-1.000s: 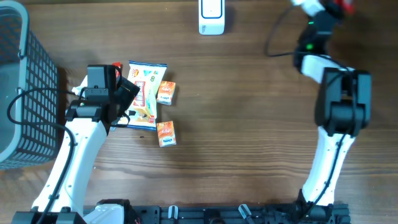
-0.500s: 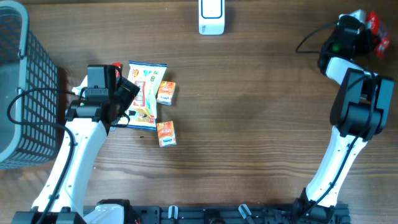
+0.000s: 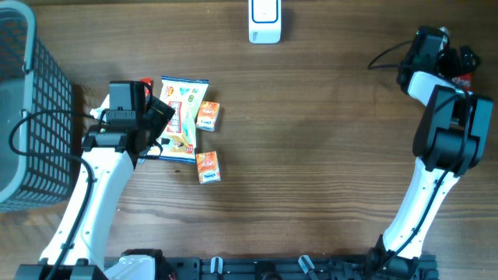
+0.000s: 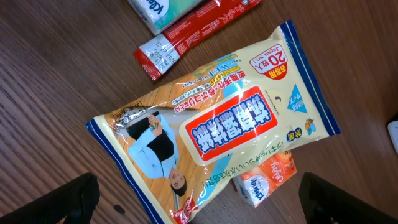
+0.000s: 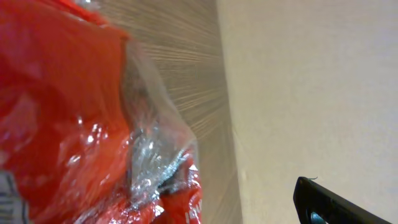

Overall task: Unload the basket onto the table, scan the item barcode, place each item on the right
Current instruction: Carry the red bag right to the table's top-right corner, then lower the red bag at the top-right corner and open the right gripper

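Wood-grain table (image 3: pixel 311 155), middle wide and bare. Grey mesh basket (image 3: pixel 23 117) at left edge. Left gripper (image 4: pixel 202 200) fingers wide apart, empty, over glossy wet-wipes pack (image 4: pixel 211 124). Its wrist view shows a flat red stick sachet (image 4: pixel 193 31). Right gripper (image 3: pixel 459 64): grip unclear. Crinkly red film packet (image 5: pixel 68 124) is against it, at the table's right edge. White scanner (image 3: pixel 264 21) top centre.
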Robot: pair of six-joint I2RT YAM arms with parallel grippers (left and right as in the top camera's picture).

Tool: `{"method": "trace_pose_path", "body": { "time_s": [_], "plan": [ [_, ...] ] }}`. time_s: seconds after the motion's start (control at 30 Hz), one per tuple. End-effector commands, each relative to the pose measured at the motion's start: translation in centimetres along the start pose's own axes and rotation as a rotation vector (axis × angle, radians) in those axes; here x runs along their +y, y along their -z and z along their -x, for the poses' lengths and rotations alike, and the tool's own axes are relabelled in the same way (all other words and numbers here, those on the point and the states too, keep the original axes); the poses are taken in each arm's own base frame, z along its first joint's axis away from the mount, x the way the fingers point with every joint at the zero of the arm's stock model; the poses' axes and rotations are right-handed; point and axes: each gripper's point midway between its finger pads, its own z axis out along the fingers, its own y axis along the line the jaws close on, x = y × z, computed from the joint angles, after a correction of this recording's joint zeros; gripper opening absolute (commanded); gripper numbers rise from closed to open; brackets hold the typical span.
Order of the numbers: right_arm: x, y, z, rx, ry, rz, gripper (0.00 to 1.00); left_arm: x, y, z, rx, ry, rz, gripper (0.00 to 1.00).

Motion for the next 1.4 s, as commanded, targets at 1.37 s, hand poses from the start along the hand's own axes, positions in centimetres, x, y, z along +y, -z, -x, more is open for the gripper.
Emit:
{"method": "trace_pose_path", "body": {
  "time_s": [1.37],
  "plan": [
    [5.1,28.7,6.6,-0.002,-0.662,1.659,1.00,0.3,0.2,0.4,-0.021,-0.006,0.005,1.00]
  ]
}}
